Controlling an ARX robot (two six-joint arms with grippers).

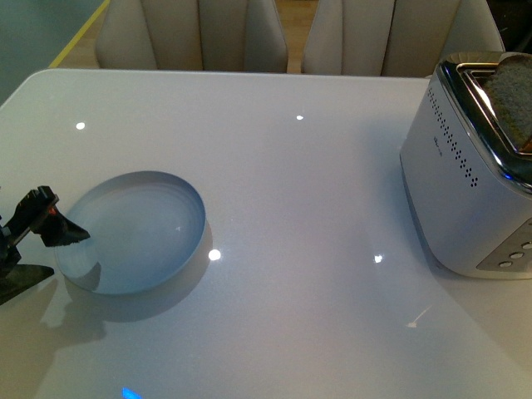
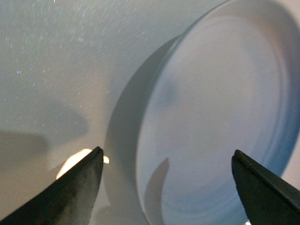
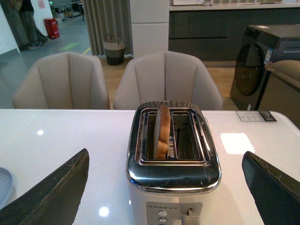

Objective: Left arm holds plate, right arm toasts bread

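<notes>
At the far left of your front view the left gripper (image 1: 58, 226) shows only as angular black fingers, one tip lying over the near-left rim of the plate (image 1: 137, 233); from here you cannot tell whether it touches. The plate is round, pale blue and shallow, with a raised rim, and it sits flat on the glossy white table (image 1: 291, 191), which mirrors small ceiling lights. Your left wrist view adds what the front one lacks: faint concentric rings in the plate (image 2: 220, 117) and the two dark, matte, wedge-shaped fingertips spread wide apart, one over bare table, the other over the plate, the rim lying between them. At the right edge stands the toaster (image 1: 465, 191), white-bodied with a polished chrome top and a perforated side. The bread (image 1: 511, 100) stands upright in it, coarse and brown. Your right wrist view looks from in front and above: the slice (image 3: 161, 131) sits in the left of two slots, and the right gripper (image 3: 164, 187) hangs spread wide, well clear of the toaster (image 3: 173, 178), holding nothing.
</notes>
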